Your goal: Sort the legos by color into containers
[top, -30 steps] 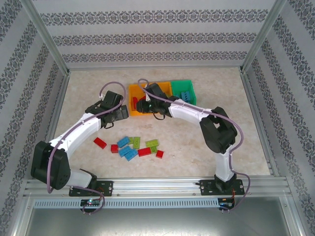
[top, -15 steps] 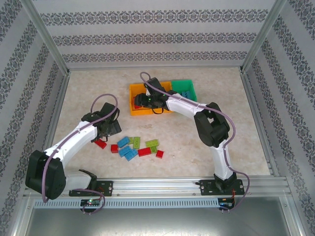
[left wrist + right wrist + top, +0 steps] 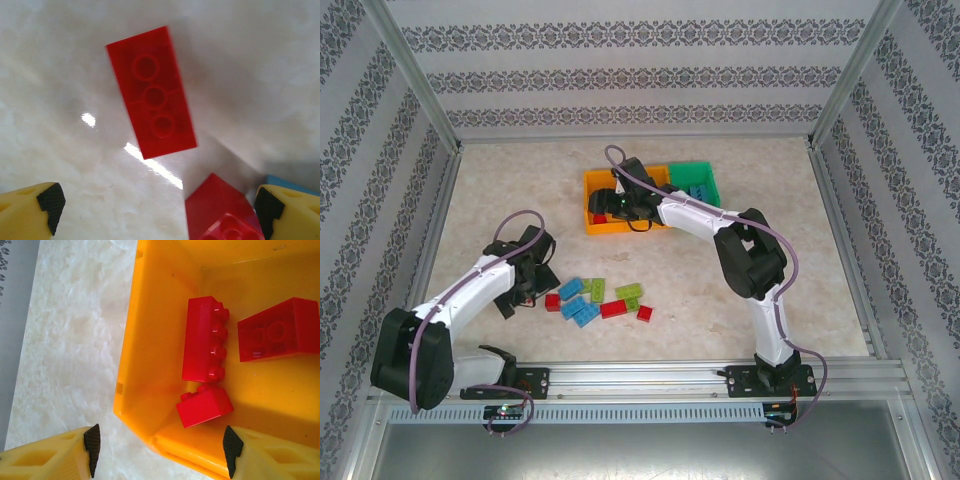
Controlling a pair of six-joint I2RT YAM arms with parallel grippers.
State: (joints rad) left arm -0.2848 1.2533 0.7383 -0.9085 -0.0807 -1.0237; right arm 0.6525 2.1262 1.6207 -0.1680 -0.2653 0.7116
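Left pincer [image 3: 160, 210] spread wide, empty. Long red plastic brick [image 3: 151, 92] just ahead on pale marbled table [image 3: 250, 60]; smaller red brick [image 3: 220, 215] nearer, off-centre. Right pincer [image 3: 162, 445] spread, empty, over orange plastic bin [image 3: 145, 340] holding three red bricks [image 3: 205, 347]. Step: reds into orange bin. Next, likely: left straddles long brick, pinches.

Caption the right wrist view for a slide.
Right gripper, jaws open and empty, poised over the corner of an orange bin holding three red legos.
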